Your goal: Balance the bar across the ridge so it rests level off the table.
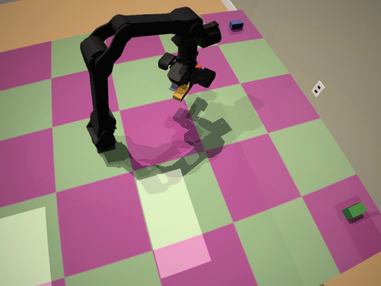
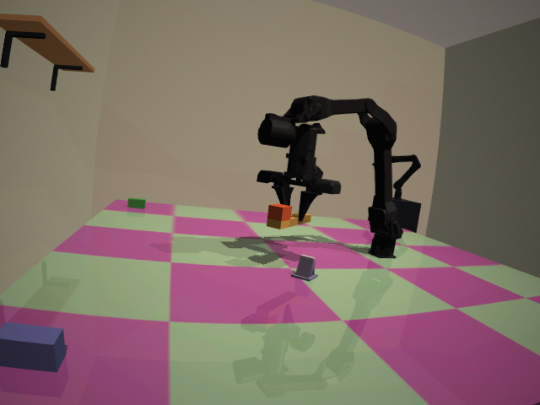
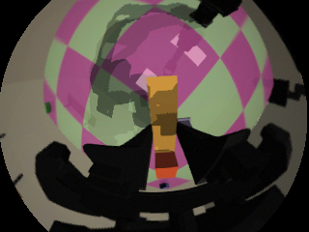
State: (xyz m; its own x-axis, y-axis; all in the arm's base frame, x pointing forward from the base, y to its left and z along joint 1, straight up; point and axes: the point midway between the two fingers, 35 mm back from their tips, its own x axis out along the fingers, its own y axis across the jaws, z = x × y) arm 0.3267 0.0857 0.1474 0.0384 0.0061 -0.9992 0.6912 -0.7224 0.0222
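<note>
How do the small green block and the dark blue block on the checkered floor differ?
In the exterior view, the green block lies far off by the back wall, while the dark blue block sits at the near left edge. The green one looks flatter; the blue one looks bulkier, perhaps from nearness. Both rest on magenta squares, untouched.
</note>
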